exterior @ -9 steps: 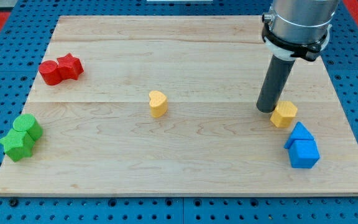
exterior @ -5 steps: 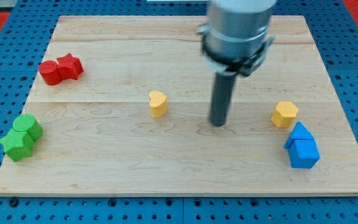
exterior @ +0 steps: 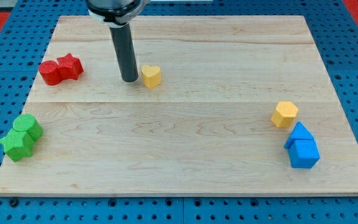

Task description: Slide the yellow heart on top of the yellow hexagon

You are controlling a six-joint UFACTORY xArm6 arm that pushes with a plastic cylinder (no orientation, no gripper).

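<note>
The yellow heart (exterior: 151,76) lies on the wooden board in the upper middle-left. My tip (exterior: 129,80) stands just to its left, very close to it or touching it. The yellow hexagon (exterior: 284,114) sits far to the view's right, near the board's right edge, just above the blue blocks.
A red cylinder (exterior: 50,73) and a red star (exterior: 71,66) sit together at upper left. A green cylinder (exterior: 28,126) and a green star (exterior: 15,144) sit at lower left. Two blue blocks (exterior: 302,146) sit at lower right below the hexagon. The board (exterior: 185,168) lies on a blue pegboard.
My tip moved from beside the hexagon leftward across the board to the heart's left side. The heart has shifted upward and slightly left from its earlier spot. The hexagon stayed put.
</note>
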